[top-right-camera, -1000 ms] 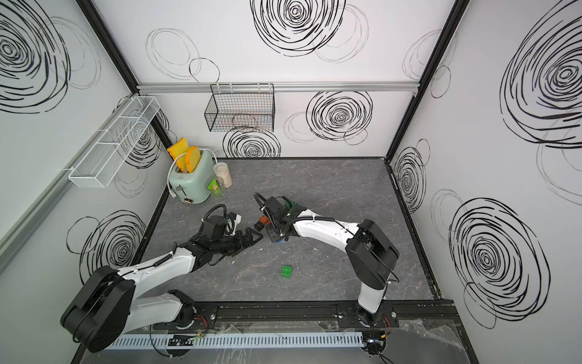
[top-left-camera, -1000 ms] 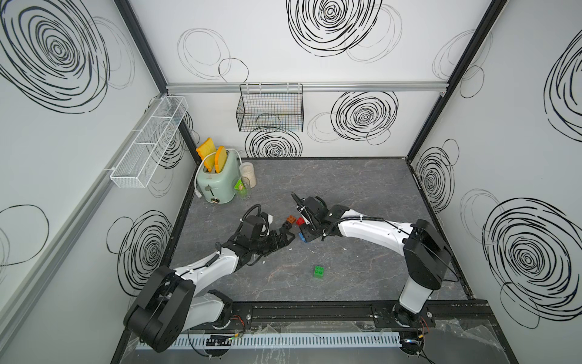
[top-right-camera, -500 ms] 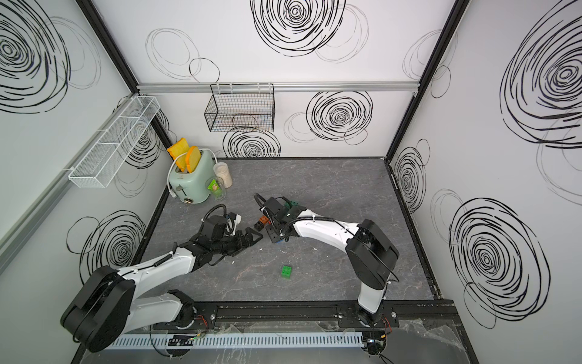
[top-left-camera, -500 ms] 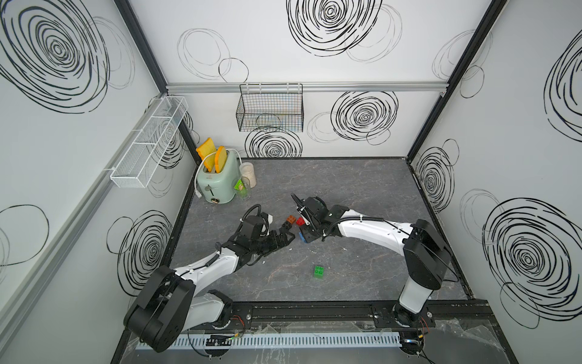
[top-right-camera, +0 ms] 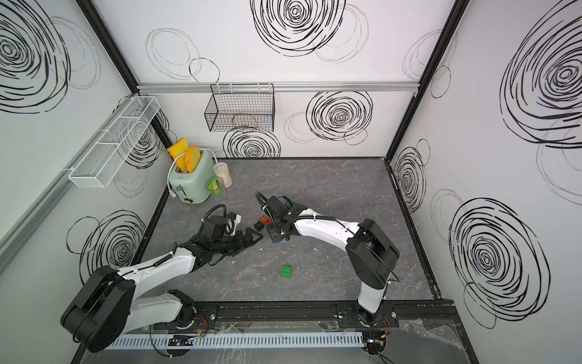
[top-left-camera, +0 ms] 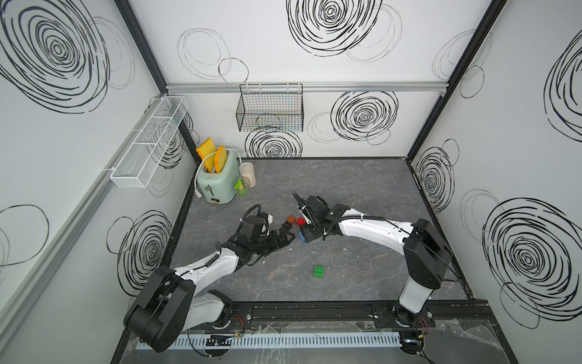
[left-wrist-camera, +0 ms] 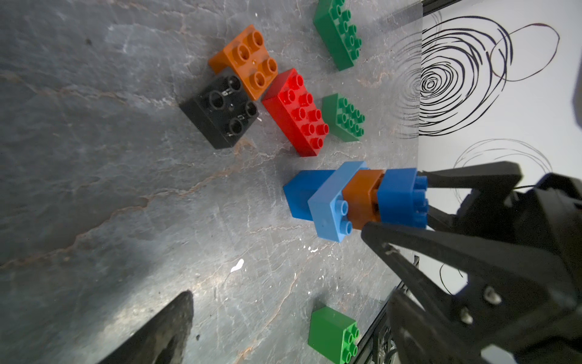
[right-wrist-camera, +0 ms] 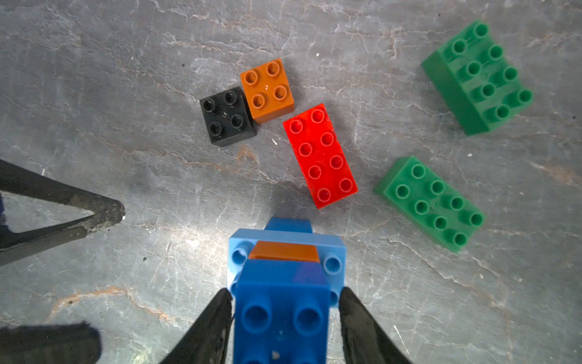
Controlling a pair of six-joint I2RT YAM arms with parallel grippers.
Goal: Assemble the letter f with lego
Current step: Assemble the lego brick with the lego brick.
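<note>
Lego stack [left-wrist-camera: 352,201], blue, light blue, orange, blue, stands near the middle of the table [top-left-camera: 362,176], mostly hidden beneath the right gripper [right-wrist-camera: 285,294] in both top views. The gripper's jaws flank the top brick, and whether they pinch it cannot be told. Left gripper [top-left-camera: 288,239] spread wide, holding nothing. Loose nearby: black brick [right-wrist-camera: 227,116], orange brick [right-wrist-camera: 267,89], red brick [right-wrist-camera: 319,156], green oblongs [right-wrist-camera: 430,203]; green square [top-left-camera: 318,271] toward the front edge.

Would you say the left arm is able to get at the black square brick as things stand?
Probably yes. The open left gripper sits close to the black brick with only bare table between. The orange brick touches it on one side, and the right gripper at the blue stack crowds nearby.
</note>
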